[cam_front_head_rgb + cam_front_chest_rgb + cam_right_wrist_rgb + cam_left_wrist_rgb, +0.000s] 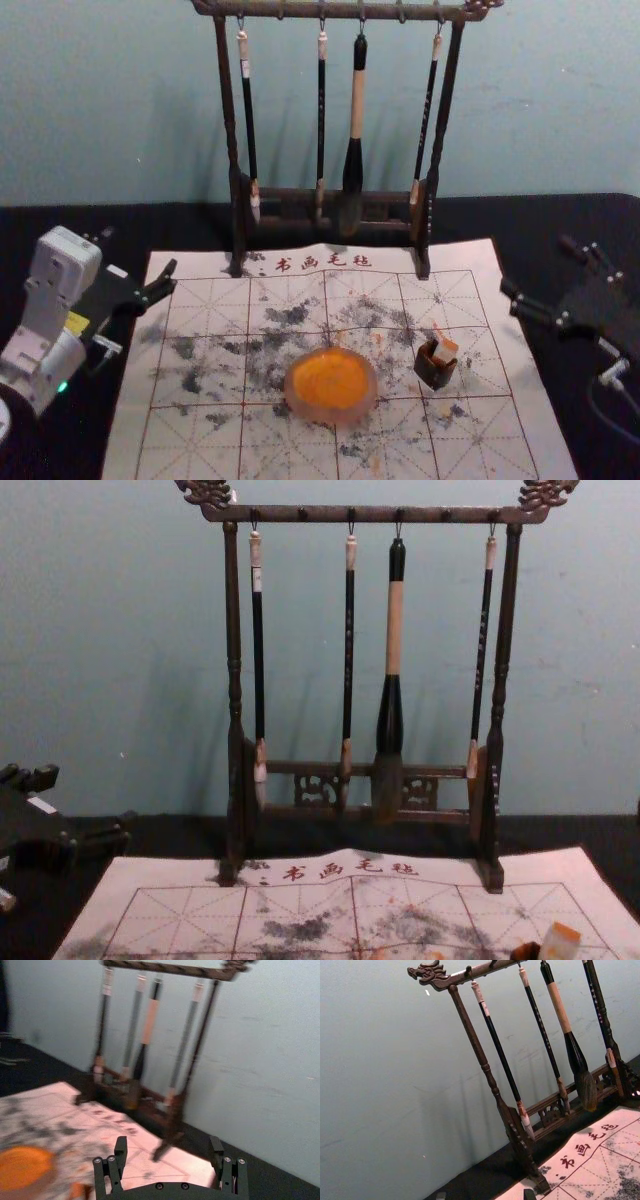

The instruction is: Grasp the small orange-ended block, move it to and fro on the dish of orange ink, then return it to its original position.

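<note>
Pale blue-green wall (550, 110), scuffed, faint shadows (180, 715) on it; black tabletop (60, 232) below.

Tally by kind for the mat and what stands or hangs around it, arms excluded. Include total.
Hanging brushes: 4
Brush rack: 1
Orange ink dish: 1
Orange-ended block: 1
Small dark holder: 1
Grid mat: 1
Total: 9

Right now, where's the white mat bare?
Left of the round orange-ink dish, and right of the dark square holder with its orange-ended block, toward the right gripper. Tighter: between dish and holder, by the dark wooden brush rack, and by the left gripper.
</note>
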{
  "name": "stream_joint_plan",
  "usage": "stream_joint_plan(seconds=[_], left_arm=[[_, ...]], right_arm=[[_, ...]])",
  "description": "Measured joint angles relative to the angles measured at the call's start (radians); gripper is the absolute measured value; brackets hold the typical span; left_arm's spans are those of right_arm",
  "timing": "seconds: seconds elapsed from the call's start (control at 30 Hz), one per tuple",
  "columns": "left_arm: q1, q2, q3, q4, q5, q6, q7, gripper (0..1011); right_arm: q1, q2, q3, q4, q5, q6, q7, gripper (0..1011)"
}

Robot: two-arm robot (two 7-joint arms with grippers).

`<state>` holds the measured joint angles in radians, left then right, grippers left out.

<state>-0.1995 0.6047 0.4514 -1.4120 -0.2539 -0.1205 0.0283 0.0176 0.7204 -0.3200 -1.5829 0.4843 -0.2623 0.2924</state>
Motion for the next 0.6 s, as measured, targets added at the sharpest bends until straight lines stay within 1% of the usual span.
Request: stream_joint_plan(seconds=[0.07,0.1,0.2,0.33,0.47,0.6], left_arm=[[0.0,0.0,0.0,0.0,0.0,0.0,0.0,1001],[0.0,0.0,0.0,0.0,0.0,0.0,0.0,1001],[0.0,0.0,0.0,0.0,0.0,0.0,0.0,1001],[0.0,0.0,0.0,0.0,0.0,0.0,0.0,1001],[0.0,0.0,0.0,0.0,0.0,0.0,0.0,1001],[0.0,0.0,0.0,0.0,0.0,0.0,0.0,1001]], right_arm=[[-0.01,0.01,0.001,-0.007,0.012,-0.006,0.032,1002],[-0.017,0.017,-0.001,-0.012,0.024,-0.01,0.065,1003],[-0.023,0.025,-0.005,-0.015,0.038,-0.01,0.107,1002],[-0.023,0.029,-0.021,-0.011,0.05,0.007,0.172,1003],[-0.016,0.023,-0.033,-0.002,0.048,0.026,0.196,1003],[0.004,0.006,-0.05,0.021,0.037,0.061,0.22,1003]])
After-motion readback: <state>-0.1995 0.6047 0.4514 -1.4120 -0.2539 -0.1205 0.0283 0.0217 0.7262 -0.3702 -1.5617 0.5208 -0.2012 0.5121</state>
